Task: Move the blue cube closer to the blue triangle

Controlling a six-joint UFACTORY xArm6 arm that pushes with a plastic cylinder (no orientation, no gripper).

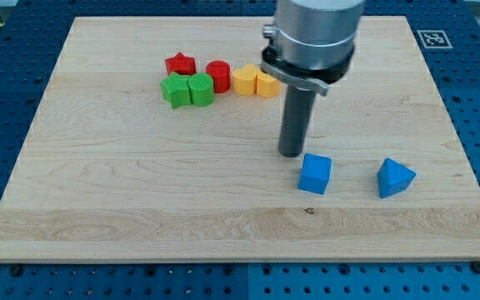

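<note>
My tip [291, 154], a bare rod grasping nothing, stood just upper-left of the blue cube [315, 174], best pushed steadily rightward toward the blue triangle [395, 177].

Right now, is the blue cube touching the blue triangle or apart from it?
Apart. Bare wood shows between the blue cube and the blue triangle. My tip sits just up-left of the cube.

No readable text anywhere

Eight blocks [315, 174], one board [98, 200]
</note>
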